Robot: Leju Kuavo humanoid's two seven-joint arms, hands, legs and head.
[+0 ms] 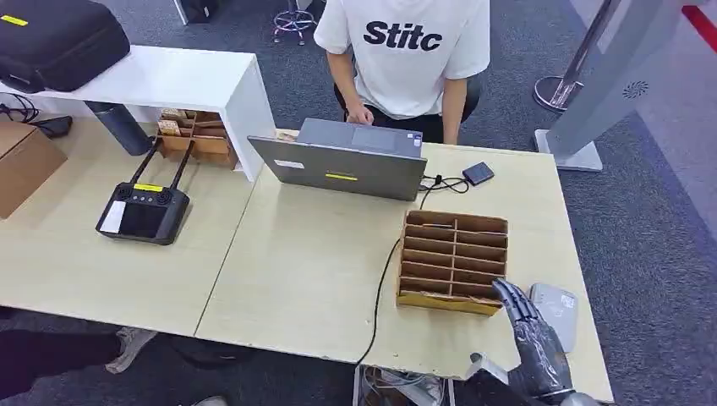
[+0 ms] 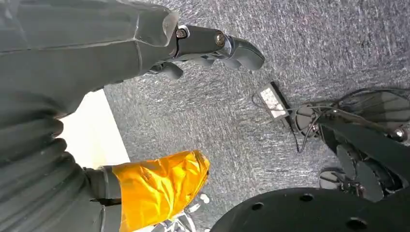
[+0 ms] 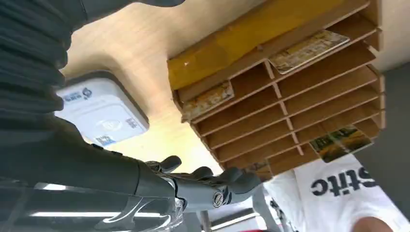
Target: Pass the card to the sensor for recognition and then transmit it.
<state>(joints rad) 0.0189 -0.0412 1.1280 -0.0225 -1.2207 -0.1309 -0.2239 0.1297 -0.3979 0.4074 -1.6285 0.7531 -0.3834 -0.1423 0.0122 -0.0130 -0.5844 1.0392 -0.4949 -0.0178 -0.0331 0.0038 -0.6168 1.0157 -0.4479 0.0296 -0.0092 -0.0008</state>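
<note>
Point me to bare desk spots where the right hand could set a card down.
The largest bare patch lies between the laptop, the card rack and the remote controller. A narrower strip runs behind the rack beside the small black device. It is crowded near the right hand, between rack and white sensor.

Bare tabletop (image 1: 313, 271) left of rack (image 1: 453, 260); sensor (image 1: 558, 311) right.

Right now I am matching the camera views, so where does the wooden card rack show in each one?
Head view: the wooden card rack stands on the table's right part, just ahead of the right hand.
Left wrist view: not in it.
Right wrist view: the rack takes up the upper right.
Shared landmark: the white sensor box beside the rack.
</note>
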